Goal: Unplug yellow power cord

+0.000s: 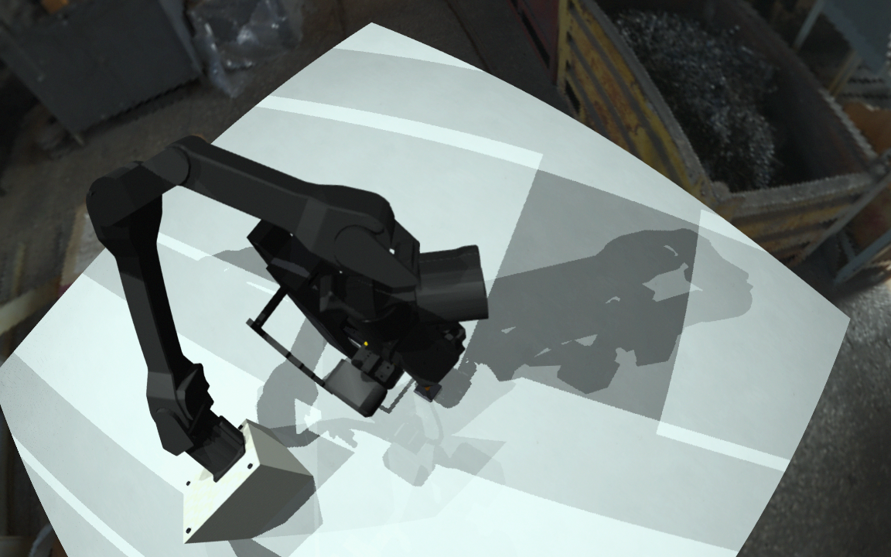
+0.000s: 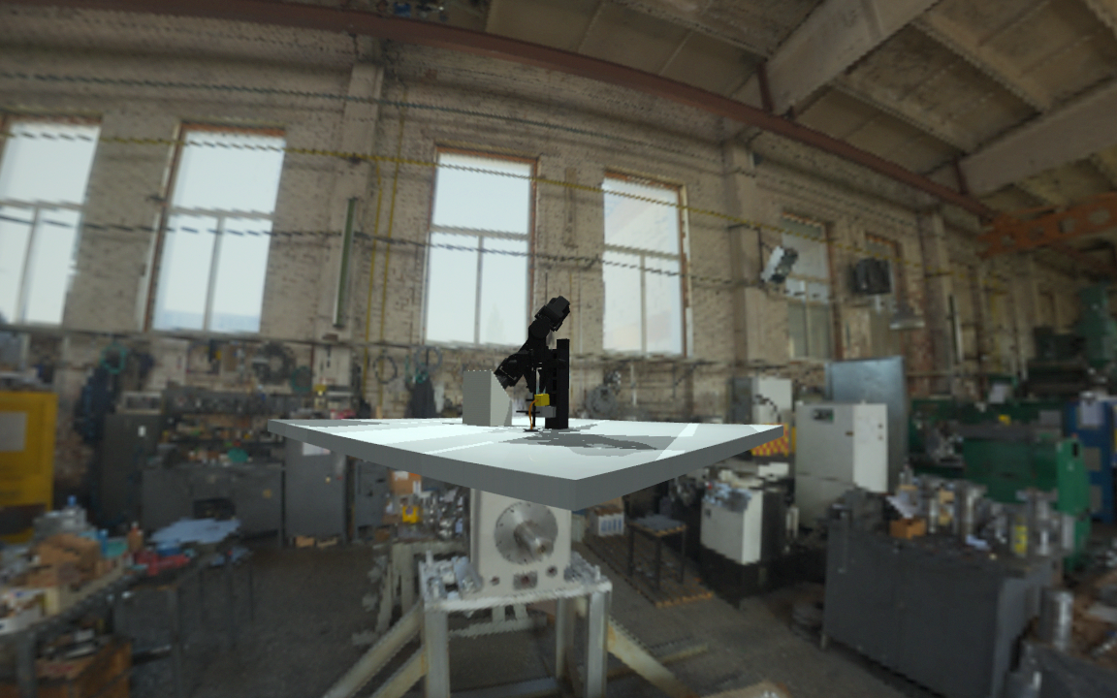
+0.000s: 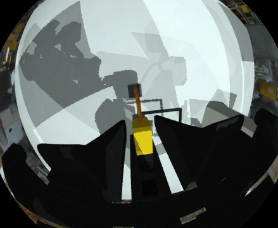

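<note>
The yellow plug (image 3: 143, 140) (image 2: 541, 399) is between my two fingers; only a tiny bit of it shows in the top view (image 1: 366, 343). My gripper (image 3: 140, 121) is open around it, with a narrow gap on each side in the wrist view. The black power strip (image 3: 149, 187) (image 2: 561, 382) (image 1: 310, 311) stands upright beside the plug. Whether the plug's prongs are in a socket I cannot tell. The orange-yellow cord (image 3: 138, 104) (image 2: 532, 416) runs from the plug to a small dark block (image 3: 132, 91) (image 1: 426, 391). My gripper hides most of the plug in the top view.
A thin black wire frame (image 1: 289, 353) (image 3: 180, 114) sticks out beside the strip. A pale box (image 1: 275, 477) (image 2: 483, 400) (image 3: 219, 114) bears my arm's base. The white table (image 1: 732, 505) (image 2: 424, 444) carries shifting-looking shadows, and its edges show all round.
</note>
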Robot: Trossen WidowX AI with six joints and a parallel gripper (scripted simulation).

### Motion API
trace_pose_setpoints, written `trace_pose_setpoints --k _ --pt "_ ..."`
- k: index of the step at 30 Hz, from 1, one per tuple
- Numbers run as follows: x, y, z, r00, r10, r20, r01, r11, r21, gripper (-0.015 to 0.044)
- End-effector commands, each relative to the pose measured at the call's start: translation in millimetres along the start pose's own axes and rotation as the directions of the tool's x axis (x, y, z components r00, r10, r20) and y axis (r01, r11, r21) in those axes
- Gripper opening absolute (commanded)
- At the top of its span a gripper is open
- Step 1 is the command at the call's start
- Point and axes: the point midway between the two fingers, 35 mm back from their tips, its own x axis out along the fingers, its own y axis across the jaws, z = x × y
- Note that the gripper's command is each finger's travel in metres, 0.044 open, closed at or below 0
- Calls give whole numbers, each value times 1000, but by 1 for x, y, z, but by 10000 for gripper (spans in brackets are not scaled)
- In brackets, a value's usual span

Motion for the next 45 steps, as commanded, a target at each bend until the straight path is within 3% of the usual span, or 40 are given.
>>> trace_pose_setpoints --k 1,29,33,45 --pt "0 0 -8 1000 0 -4 0 1000 4 160" --pt "13 -2 -28 1000 0 -6 0 1000 4 160" --pt "10 -1 -28 1000 -1 -2 1 1000 -1 55" --pt "10 -1 -25 1000 -1 -2 1 1000 -1 0"
